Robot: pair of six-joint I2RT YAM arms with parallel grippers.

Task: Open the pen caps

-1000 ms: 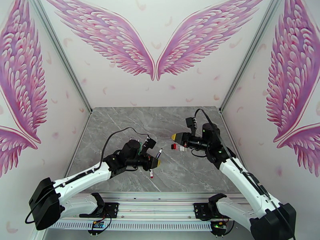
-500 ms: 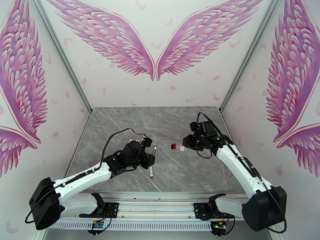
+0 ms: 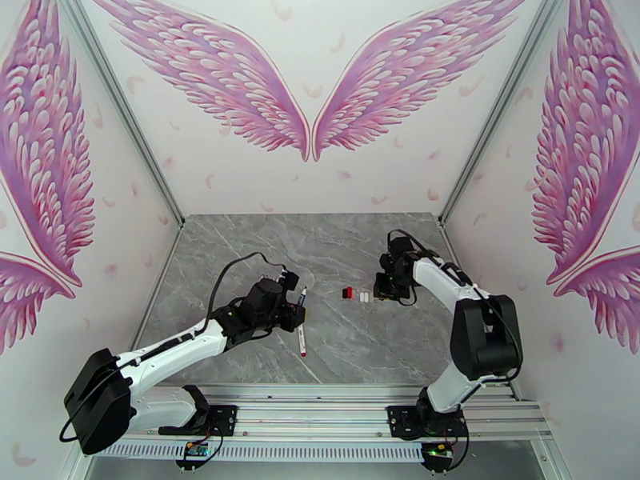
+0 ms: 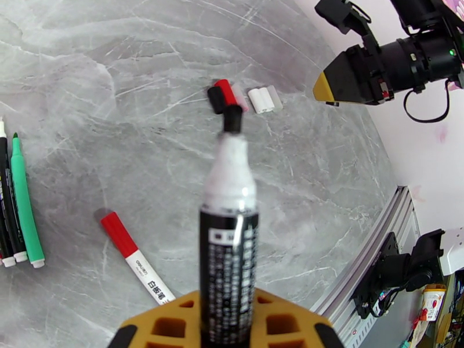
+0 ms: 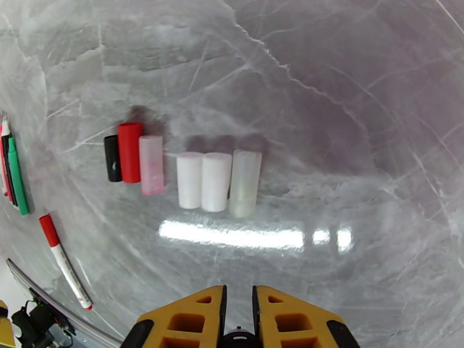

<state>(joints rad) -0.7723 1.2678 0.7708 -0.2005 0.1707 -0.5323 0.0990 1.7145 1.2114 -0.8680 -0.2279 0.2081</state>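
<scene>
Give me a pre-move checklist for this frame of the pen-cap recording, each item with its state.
1. Left hand grips black pen: ok, shut on its barrel.
2. Held pen's tip bare: ok.
3. Right hand empty: ok, slightly open, near the loose caps.
4. Loose caps lying in a row on the table: ok.
5. Red pen uncapped: not ok, red cap on.

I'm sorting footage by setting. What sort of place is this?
Probably a staged robot-recording booth: walls painted with pink wings enclose a marble-look table, two robot arms sit on a metal rail at its near edge, and pen caps lie in a row.
</scene>
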